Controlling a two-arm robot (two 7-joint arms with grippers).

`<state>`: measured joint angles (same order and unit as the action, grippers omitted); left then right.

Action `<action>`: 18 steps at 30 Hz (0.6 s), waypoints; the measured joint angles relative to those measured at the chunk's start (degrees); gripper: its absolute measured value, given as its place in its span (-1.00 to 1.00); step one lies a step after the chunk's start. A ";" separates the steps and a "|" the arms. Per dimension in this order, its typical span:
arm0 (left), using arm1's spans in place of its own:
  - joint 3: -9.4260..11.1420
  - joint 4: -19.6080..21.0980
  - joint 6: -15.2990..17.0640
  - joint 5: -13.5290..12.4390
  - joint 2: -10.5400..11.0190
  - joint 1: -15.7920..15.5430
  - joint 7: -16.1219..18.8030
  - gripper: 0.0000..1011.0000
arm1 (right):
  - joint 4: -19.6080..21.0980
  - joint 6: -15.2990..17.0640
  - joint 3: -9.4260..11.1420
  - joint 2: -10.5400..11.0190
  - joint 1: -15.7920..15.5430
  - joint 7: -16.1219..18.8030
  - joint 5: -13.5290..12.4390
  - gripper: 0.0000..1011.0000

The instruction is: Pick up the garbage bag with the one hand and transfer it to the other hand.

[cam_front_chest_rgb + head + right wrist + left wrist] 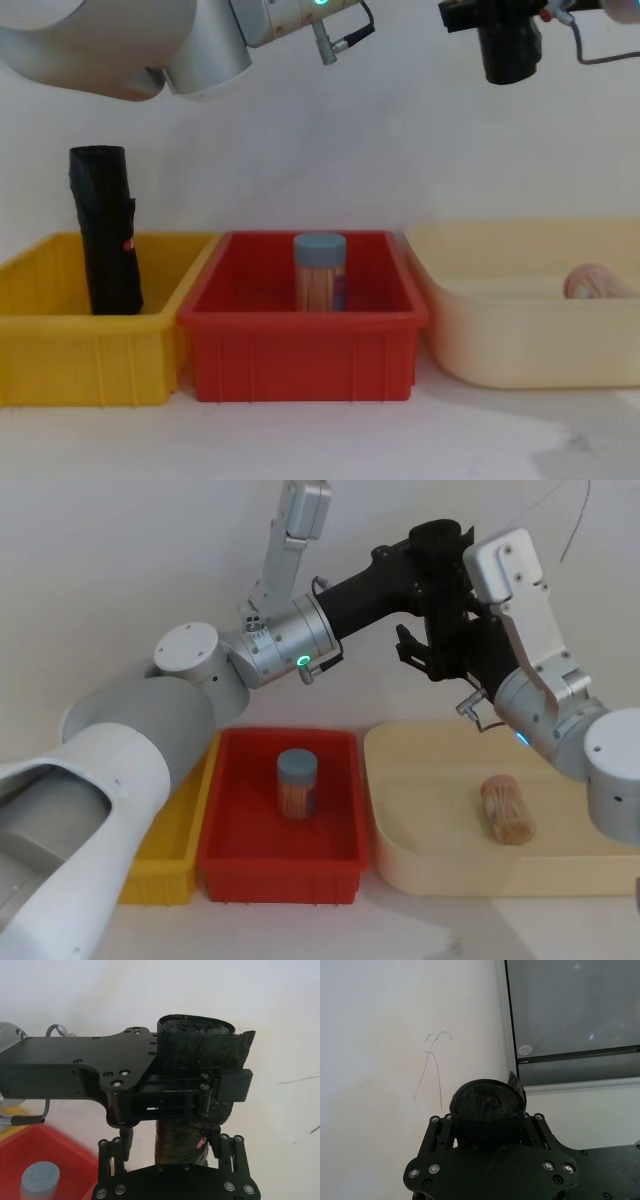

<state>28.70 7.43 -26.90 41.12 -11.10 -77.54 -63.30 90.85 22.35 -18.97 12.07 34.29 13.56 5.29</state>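
Note:
The garbage bag (192, 1047), a black roll with a small red mark, is held upright in the air above the bins. My left gripper (200, 1092), on the arm with the green ring (302, 661), is shut across its upper part; the roll's rounded end (487, 1102) sits between its fingers. My right gripper (175, 1155), on the arm with the blue ring (521, 739), stands open around the roll's lower part, one finger on each side with a gap on one side. In the chest view the roll's lower end (510, 50) hangs at the top edge.
A red bin (230, 810) holds an upright grey-lidded jar of sticks (297, 783). A yellow bin (60, 340) to its left holds another black roll (105, 230) with a red mark. A beige tray (400, 810) on the right holds a jar lying down (508, 808).

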 joint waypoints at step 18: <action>0.00 -0.02 0.01 -0.01 0.01 0.00 0.02 0.02 | -1.52 -0.01 -0.34 -0.57 1.25 0.01 0.54 0.02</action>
<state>28.70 7.41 -26.89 41.11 -11.10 -77.54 -63.29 89.32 22.34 -19.31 11.50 35.54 13.56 5.83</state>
